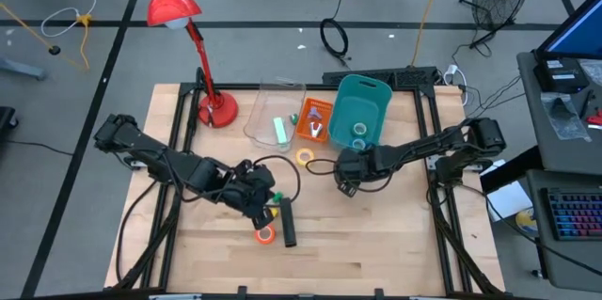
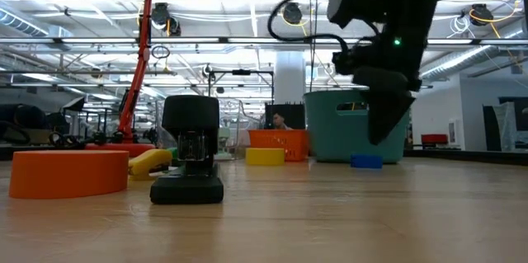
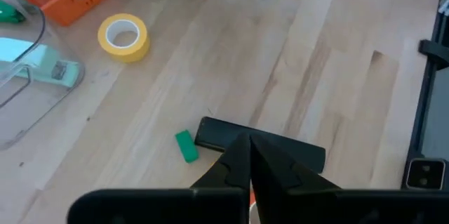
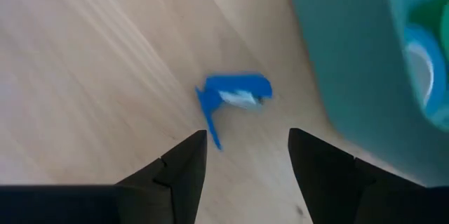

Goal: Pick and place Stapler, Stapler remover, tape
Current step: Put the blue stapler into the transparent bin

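Wooden tabletop (image 1: 395,234) carries the work: the right gripper (image 4: 245,157) holds its jaws open over the blue stapler remover (image 4: 231,97), just ahead between them, probably to grasp it for the teal bin (image 1: 362,107) nearby, while the left gripper (image 3: 249,157), jaws closed and empty, hovers above the black stapler (image 3: 217,134).

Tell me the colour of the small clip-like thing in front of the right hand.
Blue, clearest in the right wrist view.
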